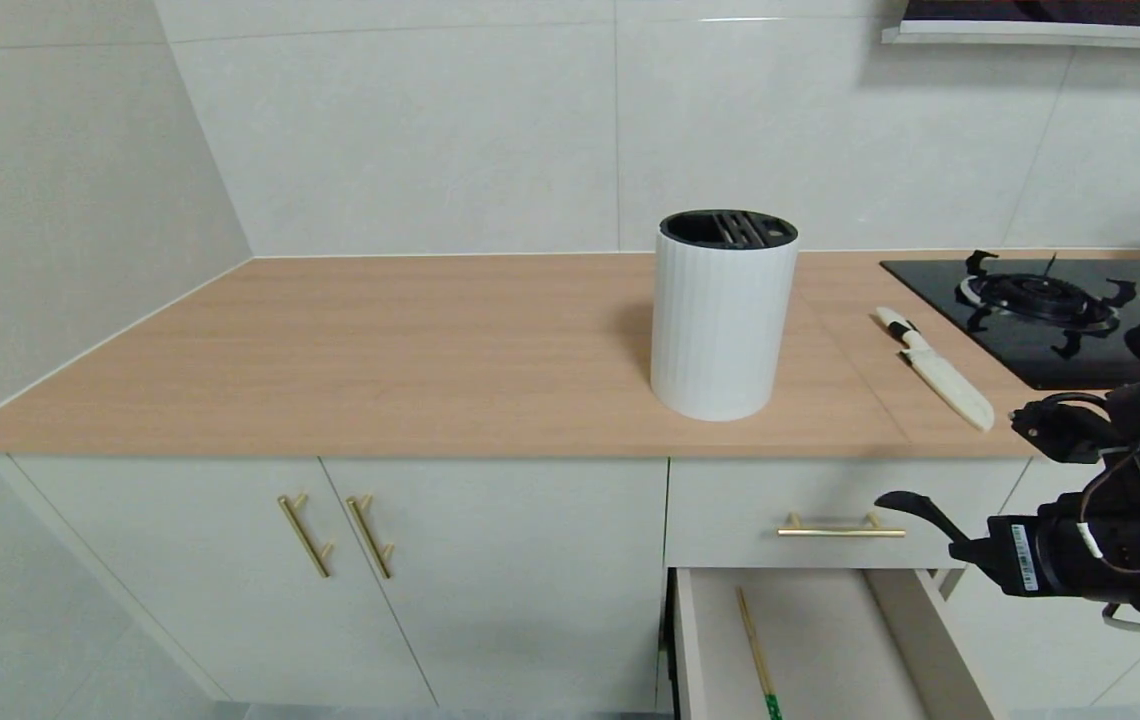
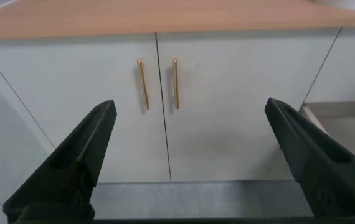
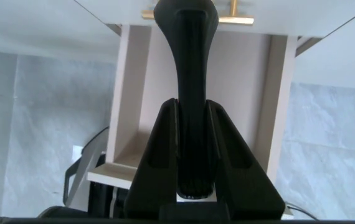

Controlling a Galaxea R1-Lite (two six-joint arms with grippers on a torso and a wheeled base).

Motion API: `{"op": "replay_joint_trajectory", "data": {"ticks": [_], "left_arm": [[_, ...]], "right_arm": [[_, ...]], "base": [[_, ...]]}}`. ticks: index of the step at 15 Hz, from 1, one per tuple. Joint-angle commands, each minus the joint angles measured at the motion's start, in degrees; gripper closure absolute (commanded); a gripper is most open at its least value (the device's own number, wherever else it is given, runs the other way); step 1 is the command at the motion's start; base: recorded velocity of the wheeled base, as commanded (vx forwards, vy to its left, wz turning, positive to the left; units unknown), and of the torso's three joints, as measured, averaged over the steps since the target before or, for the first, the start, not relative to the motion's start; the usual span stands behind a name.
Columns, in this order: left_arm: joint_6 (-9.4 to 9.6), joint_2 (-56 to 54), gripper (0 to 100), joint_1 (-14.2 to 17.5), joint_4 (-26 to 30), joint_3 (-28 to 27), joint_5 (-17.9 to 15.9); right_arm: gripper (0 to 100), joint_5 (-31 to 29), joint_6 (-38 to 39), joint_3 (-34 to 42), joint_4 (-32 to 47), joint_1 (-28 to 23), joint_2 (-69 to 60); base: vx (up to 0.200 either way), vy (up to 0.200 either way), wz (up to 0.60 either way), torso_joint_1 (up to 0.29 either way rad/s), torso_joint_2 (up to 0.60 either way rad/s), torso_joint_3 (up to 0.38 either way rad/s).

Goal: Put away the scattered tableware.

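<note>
The wooden counter bears one white holder and one knife near it. By the open drawer, which holds one chopstick, the right gripper clamps one black utensil. The left gripper gapes wide.

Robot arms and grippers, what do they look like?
The left gripper has two black, tapered wedge fingers. The right gripper has the same black fingers. The right arm is black and blocky, with looping black cables and a white barcode label.

White holder, cream knife — black utensil
</note>
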Motion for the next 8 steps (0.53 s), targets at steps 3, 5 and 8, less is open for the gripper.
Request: {"op": "replay_joint_trajectory", "data": {"ticks": [3, 5, 8], "left_arm": [[0.02, 0.0, 0, 0.0, -0.01, 0.0, 0.0], [0.02, 0.0, 0, 0.0, -0.01, 0.0, 0.0], [0.02, 0.0, 0, 0.0, -0.01, 0.0, 0.0]], "right_arm": [[100, 0.04, -0.08, 0.11, -0.02, 0.1, 1.37], [100, 0.04, -0.08, 0.37, -0.02, 0.1, 1.99], [100, 0.04, -0.08, 0.55, -0.54, 0.1, 2.25]], "base": [[0.0, 0.0, 0.0, -0.198, 0.48, 0.281], [0.0, 0.0, 0.0, -0.19, 0.48, 0.29], [0.0, 0.0, 0.0, -0.183, 0.47, 0.292]]}}
